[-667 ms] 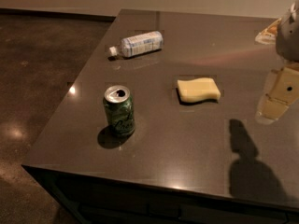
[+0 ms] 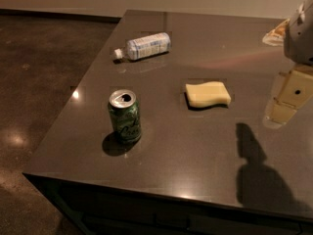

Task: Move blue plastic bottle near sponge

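The blue plastic bottle (image 2: 144,46) lies on its side at the back left of the dark table (image 2: 195,165), with its white cap pointing left. The pale yellow sponge (image 2: 208,94) lies flat near the table's middle, apart from the bottle and in front of it to the right. My gripper (image 2: 287,99) hangs at the right edge of the view, above the table and to the right of the sponge. It holds nothing that I can see. Its shadow falls on the table in front of it.
A green soda can (image 2: 125,116) stands upright at the front left, left of the sponge. The pale orange-and-white thing at the far right back is my gripper's other finger. The table's left and front edges drop to a brown floor (image 2: 34,82).
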`<state>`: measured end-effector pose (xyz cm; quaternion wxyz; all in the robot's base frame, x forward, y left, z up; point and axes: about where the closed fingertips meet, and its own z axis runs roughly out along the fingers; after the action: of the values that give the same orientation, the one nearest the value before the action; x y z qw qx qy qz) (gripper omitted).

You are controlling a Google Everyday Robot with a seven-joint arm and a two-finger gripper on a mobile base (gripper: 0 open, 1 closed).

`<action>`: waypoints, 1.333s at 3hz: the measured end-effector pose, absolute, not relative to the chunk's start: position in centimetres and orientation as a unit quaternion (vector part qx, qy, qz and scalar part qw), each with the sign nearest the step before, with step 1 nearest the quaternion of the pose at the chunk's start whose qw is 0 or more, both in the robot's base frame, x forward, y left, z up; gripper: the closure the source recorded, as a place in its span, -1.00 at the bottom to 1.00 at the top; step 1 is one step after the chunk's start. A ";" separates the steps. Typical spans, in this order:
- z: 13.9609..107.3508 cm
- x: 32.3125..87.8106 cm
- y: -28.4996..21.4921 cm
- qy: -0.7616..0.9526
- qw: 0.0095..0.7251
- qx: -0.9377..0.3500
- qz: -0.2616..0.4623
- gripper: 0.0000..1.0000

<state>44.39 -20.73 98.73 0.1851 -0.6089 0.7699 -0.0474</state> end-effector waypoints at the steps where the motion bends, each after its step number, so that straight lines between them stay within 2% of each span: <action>1: 98.2 46.5 -18.6 0.747 0.196 -0.635 -0.028 -1.00; 4: 94.5 54.6 -11.4 0.673 0.201 -0.711 0.029 -1.00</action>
<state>54.61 -11.41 94.49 0.2011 -0.7114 0.6728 0.0286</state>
